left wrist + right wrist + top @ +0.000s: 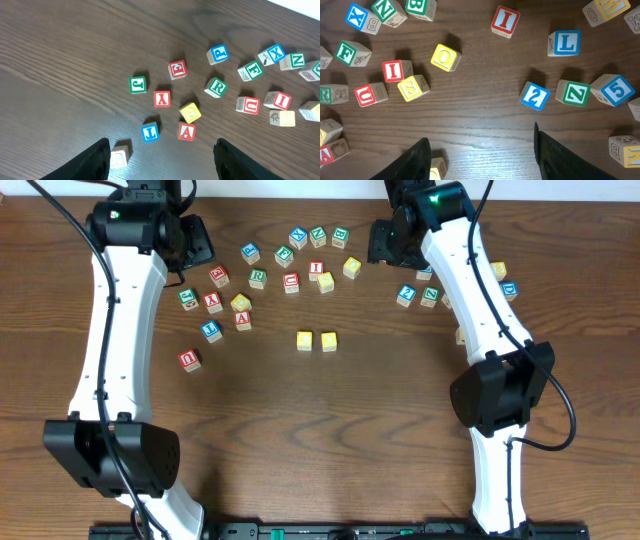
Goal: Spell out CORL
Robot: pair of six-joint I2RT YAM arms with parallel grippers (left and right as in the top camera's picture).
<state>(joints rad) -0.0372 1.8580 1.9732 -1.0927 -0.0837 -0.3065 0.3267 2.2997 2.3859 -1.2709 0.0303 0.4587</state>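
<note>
The left yellow cube (304, 339) and right yellow cube (329, 341) sit side by side on the table (330, 440). Beyond this pair to the left lies the green R cube (258, 278) among other letter cubes (291, 282). Beyond it to the right lies the blue L cube (565, 43). The left gripper (161, 150) and right gripper (481, 145) hover past the pair, fingers spread wide, empty.

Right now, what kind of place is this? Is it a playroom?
Probably a robot lab workbench, not a playroom. Two white robot arms, the left arm and the right arm, stand over a dark wooden table with alphabet cubes scattered on it.
</note>
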